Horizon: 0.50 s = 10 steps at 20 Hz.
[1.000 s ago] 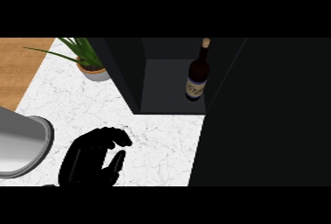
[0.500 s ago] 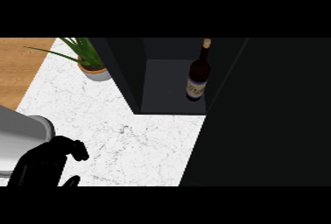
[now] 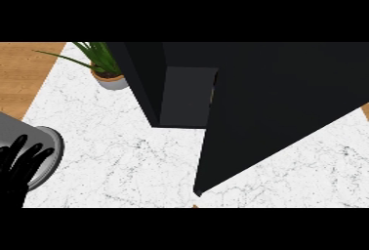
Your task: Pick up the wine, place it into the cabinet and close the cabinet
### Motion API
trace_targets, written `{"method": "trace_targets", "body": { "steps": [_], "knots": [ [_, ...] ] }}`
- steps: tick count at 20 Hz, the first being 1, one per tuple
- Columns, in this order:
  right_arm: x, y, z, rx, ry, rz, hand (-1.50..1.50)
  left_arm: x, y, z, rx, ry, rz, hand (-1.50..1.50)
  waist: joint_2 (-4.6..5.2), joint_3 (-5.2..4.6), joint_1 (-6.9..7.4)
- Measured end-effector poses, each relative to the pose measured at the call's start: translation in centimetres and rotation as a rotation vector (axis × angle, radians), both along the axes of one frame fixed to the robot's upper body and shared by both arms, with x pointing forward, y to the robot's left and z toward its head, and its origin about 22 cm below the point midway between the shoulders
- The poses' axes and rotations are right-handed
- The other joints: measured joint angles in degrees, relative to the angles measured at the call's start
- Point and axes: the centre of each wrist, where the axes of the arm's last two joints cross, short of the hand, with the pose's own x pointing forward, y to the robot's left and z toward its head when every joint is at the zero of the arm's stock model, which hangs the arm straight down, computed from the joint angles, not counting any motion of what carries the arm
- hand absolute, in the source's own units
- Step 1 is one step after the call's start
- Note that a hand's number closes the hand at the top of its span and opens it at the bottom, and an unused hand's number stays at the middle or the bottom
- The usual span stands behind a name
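Cabinet door (image 3: 281,112) swung most of the way across, wine mostly hidden behind it inside the cabinet (image 3: 189,97), my left hand (image 3: 18,168) at the lower left edge, fingers straight, holding nothing, potted plant (image 3: 104,68) up top.

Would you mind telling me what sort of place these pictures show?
Most likely a kitchen counter: a white marble-patterned worktop with a tall dark cabinet standing on it, its door partly closed, a small potted plant at the back, and wooden flooring beyond the edge.
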Motion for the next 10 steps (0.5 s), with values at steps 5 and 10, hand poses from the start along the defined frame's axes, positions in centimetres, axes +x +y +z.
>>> {"method": "trace_targets", "body": {
  "steps": [5,10],
  "knots": [
    [-0.2,1.1,0.3,-0.007,-0.024,-0.026,1.5,-0.7,3.0,-0.3,0.011,0.004,0.033,-1.5,-0.01,-0.08,0.43],
    [-0.2,1.5,0.7,0.038,-0.07,-0.081,1.5,-1.3,5.3,-0.2,0.022,-0.002,0.042,-1.5,0.03,-0.1,0.89]
  ]
}}
